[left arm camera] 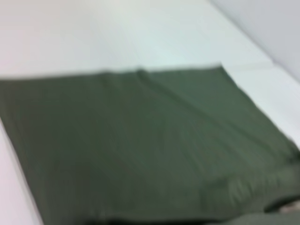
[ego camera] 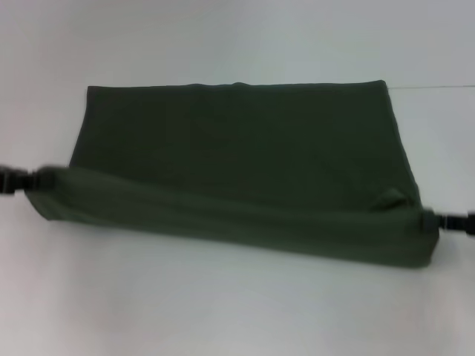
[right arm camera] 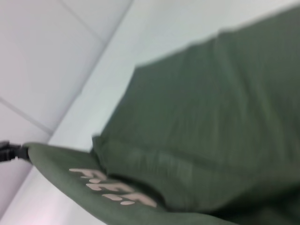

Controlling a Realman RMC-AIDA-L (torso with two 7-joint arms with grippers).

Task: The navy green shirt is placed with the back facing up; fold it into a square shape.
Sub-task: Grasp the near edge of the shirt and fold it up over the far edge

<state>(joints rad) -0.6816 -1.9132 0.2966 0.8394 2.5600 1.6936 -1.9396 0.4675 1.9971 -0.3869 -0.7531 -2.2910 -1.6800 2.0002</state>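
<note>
The lifted near edge of the navy green shirt, which lies on the white table, hangs between left gripper and right gripper, each clenched on a corner, mid-fold; next, carry it evenly to the far edge.

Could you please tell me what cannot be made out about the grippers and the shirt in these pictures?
- Left gripper, head view: its fingers are wrapped by the navy green shirt, and blurred.
- Right gripper, head view: fingertips buried in the raised fold's end.
- Cream lettering, right wrist view: blurred, partly curled under the fold.
- Left wrist view: that arm's own fingers are not shown.
</note>
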